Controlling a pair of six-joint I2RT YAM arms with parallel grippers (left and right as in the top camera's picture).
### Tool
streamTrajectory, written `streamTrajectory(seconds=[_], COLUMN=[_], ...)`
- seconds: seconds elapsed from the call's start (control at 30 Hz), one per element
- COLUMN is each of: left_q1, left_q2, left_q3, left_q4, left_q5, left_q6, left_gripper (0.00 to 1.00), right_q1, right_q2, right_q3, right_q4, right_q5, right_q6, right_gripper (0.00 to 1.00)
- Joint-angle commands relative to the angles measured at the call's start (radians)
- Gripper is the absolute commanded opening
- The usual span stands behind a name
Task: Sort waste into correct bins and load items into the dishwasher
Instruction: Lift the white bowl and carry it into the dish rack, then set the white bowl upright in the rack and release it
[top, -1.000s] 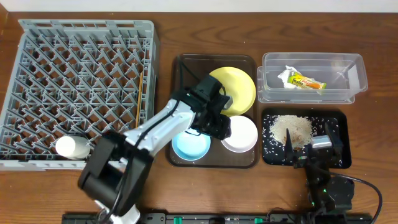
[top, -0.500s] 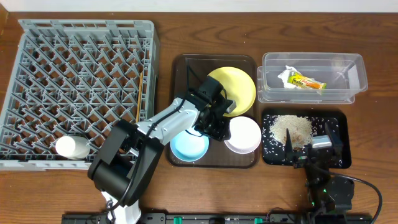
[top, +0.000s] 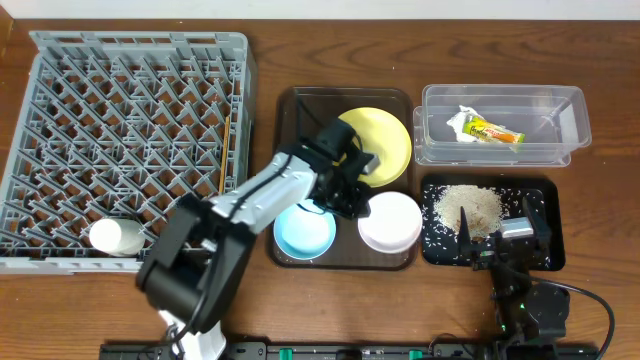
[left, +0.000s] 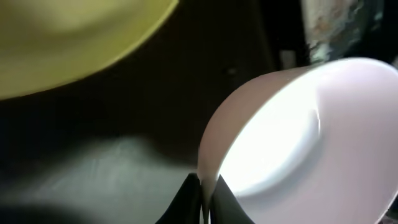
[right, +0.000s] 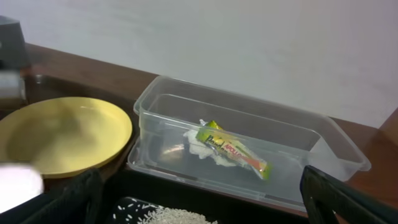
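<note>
Two arms in view; L gripper (top: 352, 200) reaches over the brown serving tray (top: 290, 110); its fingers (left: 185, 202) are pinched together on the rim of the white bowl (top: 390, 222), w/ the rim between them in the wrist cam. White bowl sits at the tray's front-right corner, reaching the right rim; light blue bowl (top: 305, 232) is just left of it on the same tray; yellow plate (top: 385, 140) is at the back, partly under the arm. White cup (top: 115, 237) lies in the grey dish rack (top: 140, 40), front-left corner; chopsticks (top: 227, 150) lie along its right side. Snack wrapper (top: 492, 131) and white paper scrap (top: 462, 122) are touching inside the clear tub (top: 500, 92). R gripper (top: 498, 225) hangs over the black tray (top: 548, 190) beside the rice grains (top: 470, 208); fingers spread apart, nothing between them.
</note>
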Motion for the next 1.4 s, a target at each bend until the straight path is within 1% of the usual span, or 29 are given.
streamTrajectory(seconds=[0.0, 0.03, 0.1, 0.17, 0.3, 0.4, 0.53, 0.7, 0.97, 1.17, 1.3, 1.37], left_q1=[0.068, 0.091, 0.14, 0.19, 0.282, 0.34, 0.391, 0.407, 0.406, 0.406, 0.406, 0.406], left_q2=[-0.139, -0.178, -0.261, -0.348, -0.509, -0.589, -0.616, -0.555, -0.36, -0.252, -0.193, -0.162], left_q3=[0.061, 0.065, 0.069, 0.069, 0.069, 0.069, 0.069, 0.068, 0.068, 0.068, 0.068, 0.068], left_q4=[-0.045, -0.067, -0.122, -0.184, -0.28, -0.29, -0.252, -0.175, 0.026, 0.249, 0.375, 0.433], left_q5=[0.019, -0.01, -0.122, -0.306, -0.756, -1.043, -1.264, -1.438, -1.585, -1.601, -1.604, -1.659], left_q6=[-0.012, -0.012, -0.013, -0.014, -0.041, -0.07, -0.069, -0.051, 0.071, 0.211, 0.352, 0.412], left_gripper=[0.08, 0.08, 0.08, 0.08, 0.08, 0.08, 0.08, 0.08, 0.08, 0.08, 0.07, 0.08], right_q1=[-0.01, -0.01, -0.01, -0.01, -0.01, -0.01, -0.01, -0.01, -0.01, -0.01, -0.01, -0.01], right_q2=[-0.006, -0.006, -0.006, -0.006, -0.006, -0.006, -0.006, -0.006, -0.006, -0.006, -0.006, -0.006], right_q3=[-0.002, -0.002, -0.002, -0.002, -0.002, -0.002, -0.002, -0.002, -0.002, -0.002, -0.002, -0.002], right_q4=[-0.003, -0.003, -0.003, -0.003, -0.003, -0.003, -0.003, -0.003, -0.004, -0.003, -0.003, -0.004], right_q5=[-0.004, -0.004, -0.004, -0.004, -0.004, -0.004, -0.004, -0.004, -0.004, -0.004, -0.004, -0.004], right_q6=[-0.006, -0.006, -0.006, -0.006, -0.006, -0.006, -0.006, -0.006, -0.006, -0.006, -0.006, -0.006], right_gripper=[0.99, 0.99, 0.99, 0.99, 0.99, 0.99, 0.99, 0.99, 0.99, 0.99, 0.99, 0.99])
